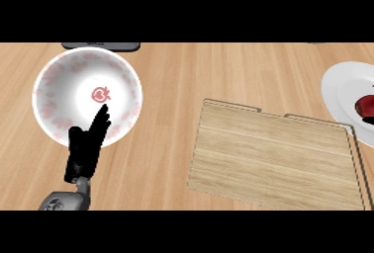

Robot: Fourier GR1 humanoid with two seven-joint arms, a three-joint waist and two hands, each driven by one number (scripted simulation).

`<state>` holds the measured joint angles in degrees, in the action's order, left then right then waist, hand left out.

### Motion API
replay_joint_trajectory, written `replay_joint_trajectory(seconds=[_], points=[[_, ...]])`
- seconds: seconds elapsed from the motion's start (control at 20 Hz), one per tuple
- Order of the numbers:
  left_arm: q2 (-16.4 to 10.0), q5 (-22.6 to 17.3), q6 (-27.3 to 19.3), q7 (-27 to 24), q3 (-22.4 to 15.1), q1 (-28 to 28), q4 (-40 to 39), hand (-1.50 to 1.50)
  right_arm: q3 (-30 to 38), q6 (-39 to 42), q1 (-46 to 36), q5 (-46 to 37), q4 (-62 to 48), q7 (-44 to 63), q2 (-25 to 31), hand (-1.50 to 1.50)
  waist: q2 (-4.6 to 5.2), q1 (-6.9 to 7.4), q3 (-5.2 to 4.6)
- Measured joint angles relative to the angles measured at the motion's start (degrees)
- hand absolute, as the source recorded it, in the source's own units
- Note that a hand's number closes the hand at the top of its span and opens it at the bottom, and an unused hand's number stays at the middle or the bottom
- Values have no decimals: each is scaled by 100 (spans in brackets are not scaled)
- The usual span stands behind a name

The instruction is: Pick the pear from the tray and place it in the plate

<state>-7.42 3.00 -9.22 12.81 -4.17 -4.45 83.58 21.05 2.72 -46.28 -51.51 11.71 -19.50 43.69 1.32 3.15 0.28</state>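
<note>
Although a pear is named in the task, only one fruit-like thing is seen: a dark red thing [366, 105], rounded and glossy, cut by the view's right edge, so that neither its long axis nor the way it points can be told, nor whether it is the pear. It is borne by a white plate [342, 89], itself cut by the same edge. Just beside that plate, to its left and nearer the robot, a wooden tray [274, 163] is laid on the counter [219, 69], turned slightly clockwise, with a dark rim along its right side and two low handles on its far edge. Well apart, at the view's left, a patterned bowl [62, 74] is seen, white with pink blotches round its border and a small red mark at its centre. Over this bowl's near part the left hand [86, 146] is held open, its black fingers [102, 116] straight and close together, their tips just short of the red mark; whether the bowl is touched cannot be told. A dark object [102, 46] is cut by the top edge beyond the bowl
</note>
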Motion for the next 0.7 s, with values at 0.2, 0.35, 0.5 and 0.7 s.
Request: replay_joint_trajectory(seconds=[0.2,0.35,0.5,0.7], points=[[8,1,-2,-40,19,40,0,0,96,311,19,125,-126,-660,97,-150,-4,-18,4],[-30,-23,22,-73,75,76,-28,0,444,584,-37,517,-144,-1213,128,-150,-24,-72,5],[-2,3,-21,-53,64,85,-1,0,1014,869,-114,1115,-228,-1571,170,-150,-40,-115,9],[-12,-10,-21,-27,98,93,4,0,1653,1357,-78,1775,-422,-1799,331,-150,-27,-115,10]])
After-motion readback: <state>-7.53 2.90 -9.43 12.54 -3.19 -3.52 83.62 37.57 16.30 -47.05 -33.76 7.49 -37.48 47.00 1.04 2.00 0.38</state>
